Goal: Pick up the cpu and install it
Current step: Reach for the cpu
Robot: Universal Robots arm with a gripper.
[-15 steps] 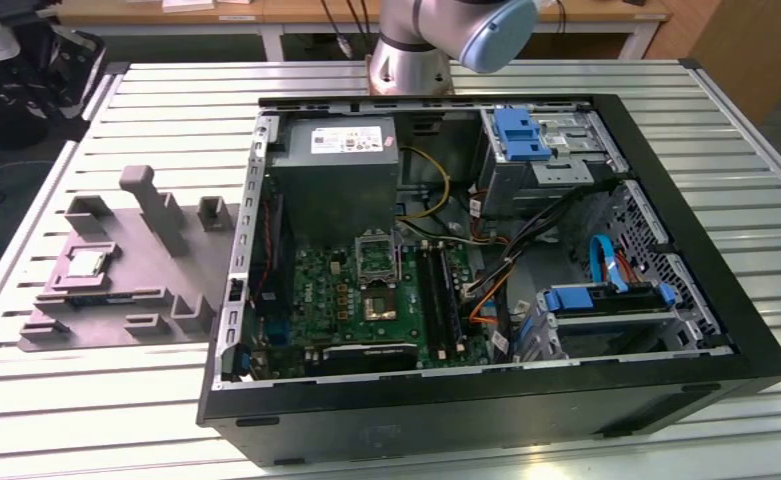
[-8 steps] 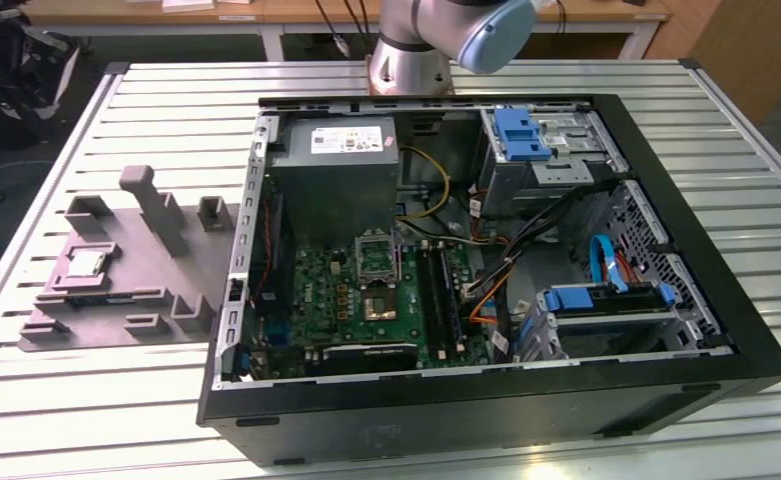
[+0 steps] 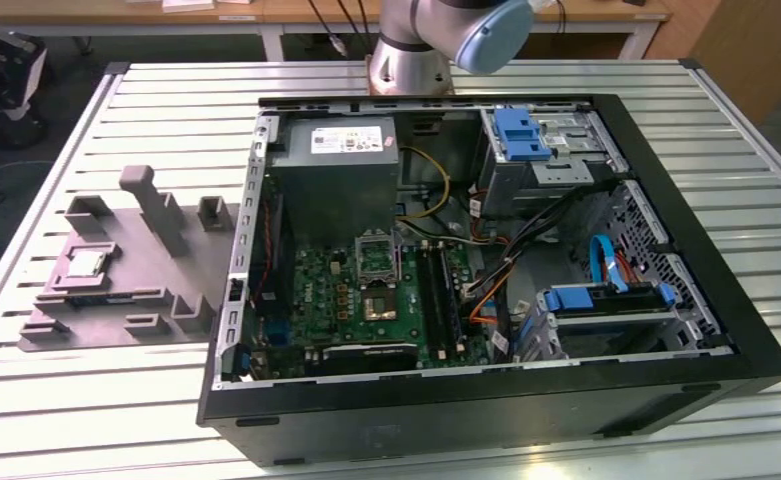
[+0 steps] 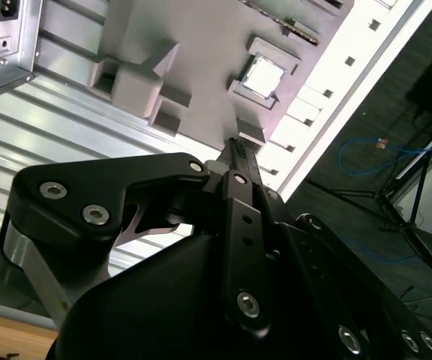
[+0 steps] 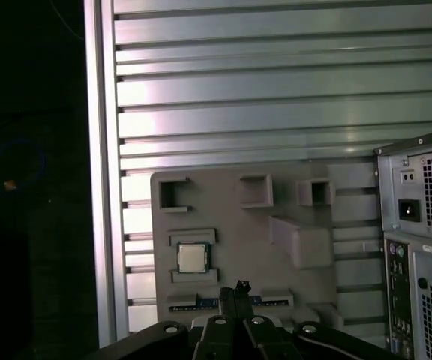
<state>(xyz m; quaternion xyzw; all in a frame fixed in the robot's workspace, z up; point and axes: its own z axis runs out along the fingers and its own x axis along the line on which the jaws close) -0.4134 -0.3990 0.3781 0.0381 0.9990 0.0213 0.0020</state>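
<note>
cpu [image 5: 192, 258]: resting in grey tray [image 5: 231, 232], not yet picked up.
end effector [image 5: 239, 288]: closed, empty, near cpu.
left: pickup, installation.

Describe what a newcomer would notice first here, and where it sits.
The open computer case dominates the slatted table, its insides bare. At the exterior view's left, a grey tray holds the small silvery cpu. In the first wrist view the black end effector points toward that tray, apart from the cpu.

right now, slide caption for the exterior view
The silvery square cpu rests in a grey moulded tray beside the open black computer case.
</note>
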